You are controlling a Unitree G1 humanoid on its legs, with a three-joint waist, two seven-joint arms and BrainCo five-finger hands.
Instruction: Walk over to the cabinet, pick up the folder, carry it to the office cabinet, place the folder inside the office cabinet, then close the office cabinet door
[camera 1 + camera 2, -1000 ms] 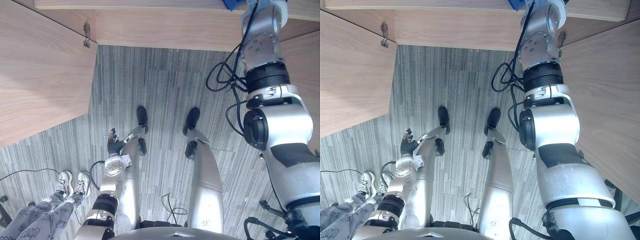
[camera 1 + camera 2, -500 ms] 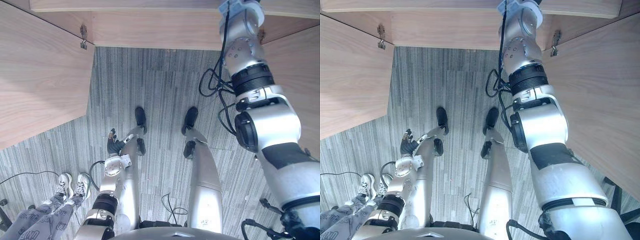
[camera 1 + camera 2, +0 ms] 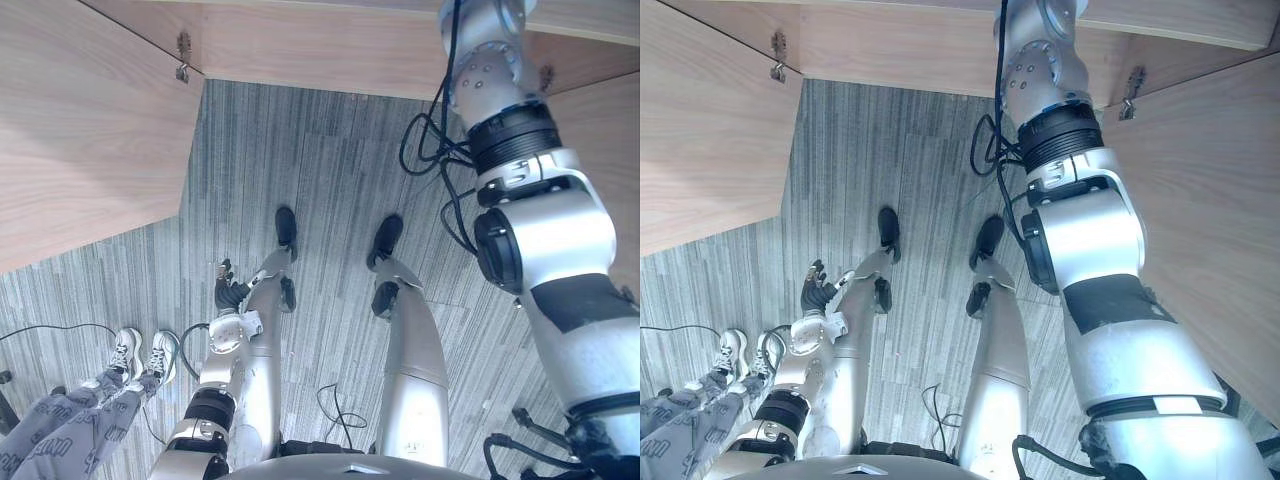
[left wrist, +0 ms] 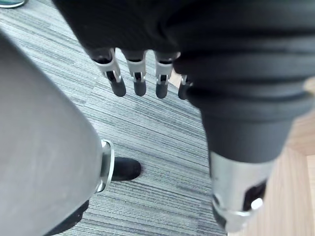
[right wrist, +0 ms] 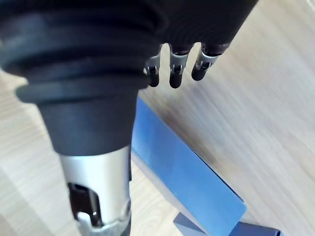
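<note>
Well, your right hand [image 5: 175, 69] is up inside the light wood office cabinet [image 3: 320, 50], its fingers straight, side by side in a row and wrapped round nothing; the thumb is in your sight. The flat blue folder [image 5: 183, 173] rests in the cabinet on the pale wooden shelf [image 5: 268, 123], just beside that hand's thumb, and you cannot tell whether the hand touches it. The shelf around the folder is bare wood but for another dark blue thing at the folder's end. Your left hand [image 3: 228, 288] hangs well below the cabinet, fingers loose and gripping nothing, over the grey striped carpet [image 3: 300, 150]. Both cabinet doors are open. The left wooden door [image 3: 80, 120] stands out from a metal hinge [image 3: 183, 62] at the cabinet's left edge, and the right wooden door [image 3: 1215, 200] from its right edge, with carpet between them in front of the cabinet. A person's legs [image 3: 80, 425] in grey patterned trousers and white shoes [image 3: 140, 352] stand beyond the left door, well away from the cabinet.
</note>
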